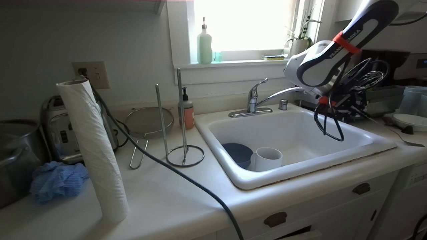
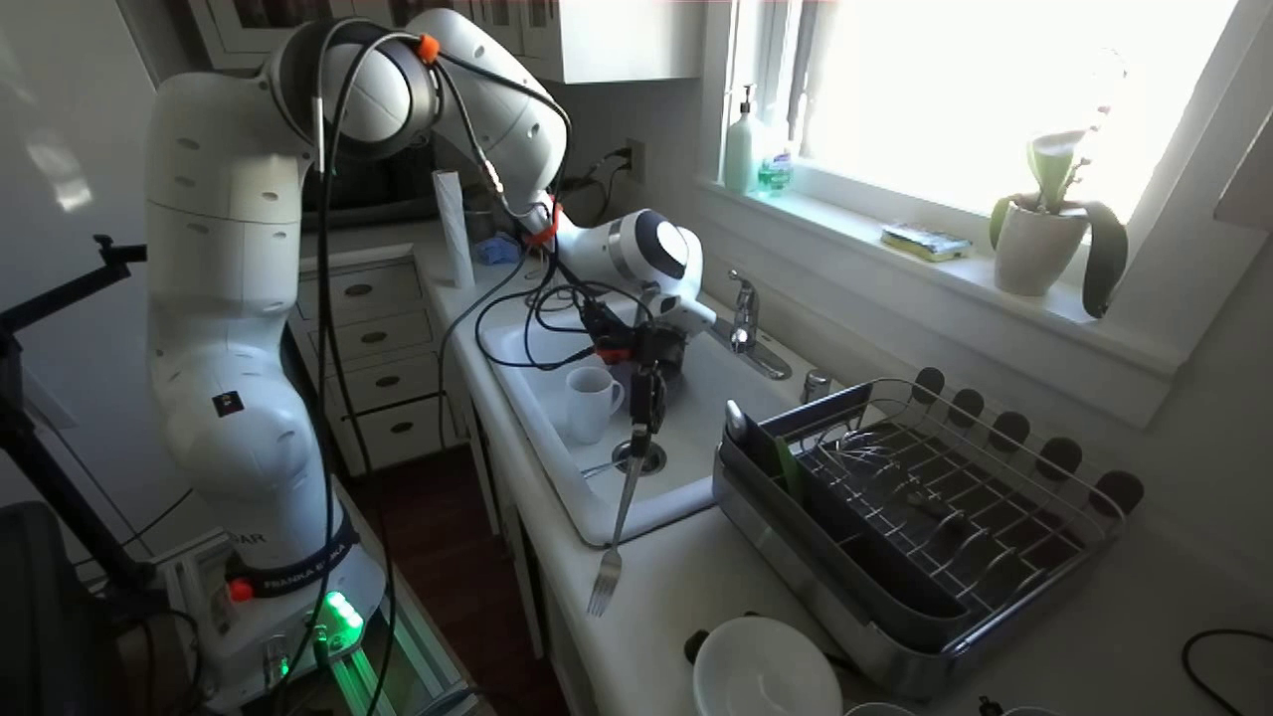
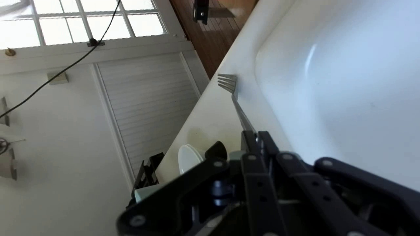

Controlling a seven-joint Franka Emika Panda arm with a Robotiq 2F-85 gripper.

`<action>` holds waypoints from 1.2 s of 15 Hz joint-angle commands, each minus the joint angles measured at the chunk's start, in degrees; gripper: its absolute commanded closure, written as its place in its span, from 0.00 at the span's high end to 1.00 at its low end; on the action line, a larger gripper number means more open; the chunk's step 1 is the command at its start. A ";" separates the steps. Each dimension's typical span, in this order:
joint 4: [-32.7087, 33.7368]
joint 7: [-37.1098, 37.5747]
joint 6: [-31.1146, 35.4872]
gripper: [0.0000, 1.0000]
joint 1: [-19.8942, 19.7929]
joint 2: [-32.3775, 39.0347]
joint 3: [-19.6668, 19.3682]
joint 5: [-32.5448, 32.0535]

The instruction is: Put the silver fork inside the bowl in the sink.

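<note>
My gripper (image 3: 257, 136) is shut on the handle of the silver fork (image 3: 241, 113). In an exterior view, the gripper (image 2: 642, 436) is above the drain end of the white sink (image 2: 585, 517), and the fork (image 2: 627, 507) slopes down over the rim with its tines over the counter. The fork tines (image 1: 413, 144) also show at the far right in an exterior view. A dark blue bowl (image 1: 237, 151) sits in the near left corner of the sink (image 1: 300, 172), well away from the gripper. The bowl is out of view in the wrist view.
A white mug (image 1: 269, 158) stands beside the bowl in the sink. The faucet (image 1: 253, 96) arcs over the sink's back edge. A dish rack (image 2: 895, 557) and a white dish (image 2: 766, 671) stand on the counter past the sink. A thin utensil (image 2: 600, 468) lies near the drain.
</note>
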 commanded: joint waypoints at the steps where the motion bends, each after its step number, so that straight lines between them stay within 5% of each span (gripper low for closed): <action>1: -1.89 0.24 -2.46 0.02 0.14 -3.76 0.88 -1.94; 15: -0.34 -2.34 -0.78 0.02 -0.84 -2.94 1.84 -1.56; 16: -0.24 -2.58 -0.05 0.33 -0.78 -2.30 2.01 -1.57; 18: 0.18 -2.53 1.54 0.40 -0.75 -0.85 2.28 -1.24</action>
